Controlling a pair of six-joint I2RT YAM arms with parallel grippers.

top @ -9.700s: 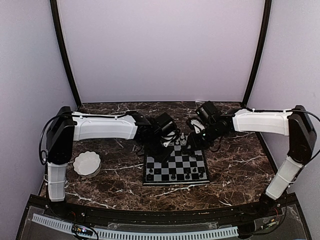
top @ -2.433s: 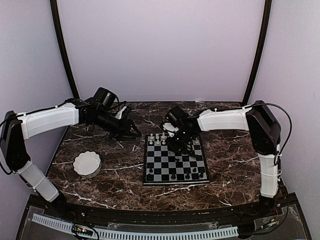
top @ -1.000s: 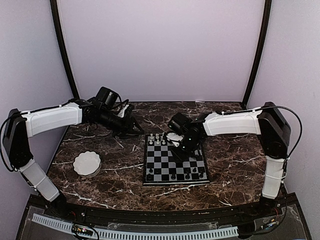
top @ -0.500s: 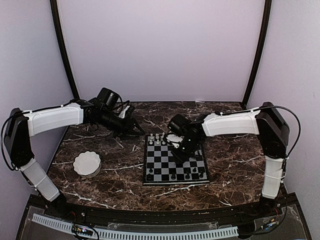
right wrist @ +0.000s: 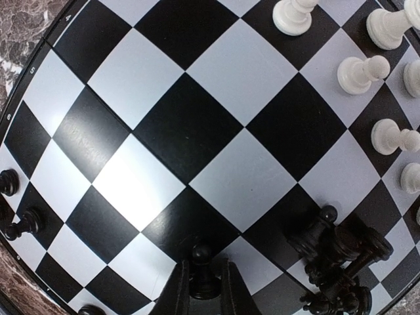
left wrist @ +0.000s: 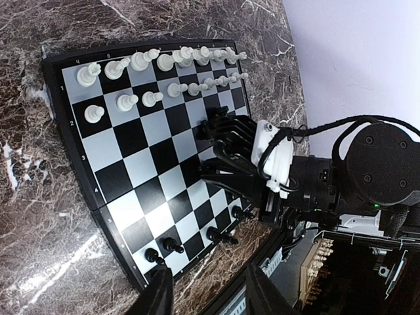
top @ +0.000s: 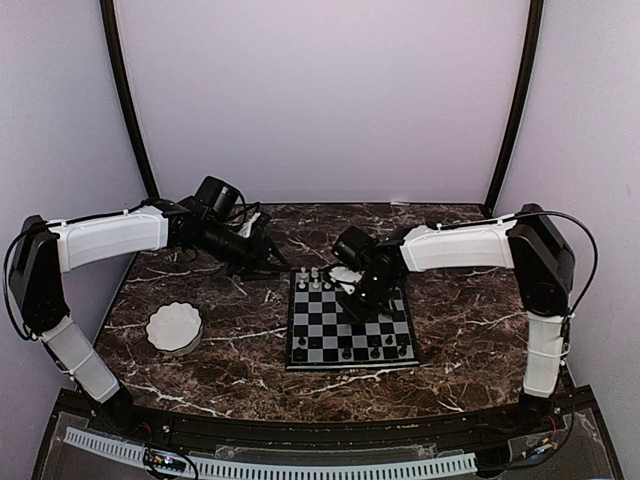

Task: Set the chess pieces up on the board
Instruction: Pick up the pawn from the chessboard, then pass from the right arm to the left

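R gripper (right wrist: 205,294) clamped on upright black pawn (right wrist: 203,270) at mid-board (right wrist: 151,72), black's side toward near edge, R arm nearer; L gripper (left wrist: 207,279) apart, empty, off far-left corner.

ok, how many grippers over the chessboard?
1. The right gripper, over the chessboard's middle, gripping a black pawn; left gripper is off it, above the tabletop past its far-left corner.

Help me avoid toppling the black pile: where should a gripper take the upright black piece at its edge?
Take the upright black piece by its narrow stem under the round head, coming from the side of bare squares. The black pile crowds its other side.
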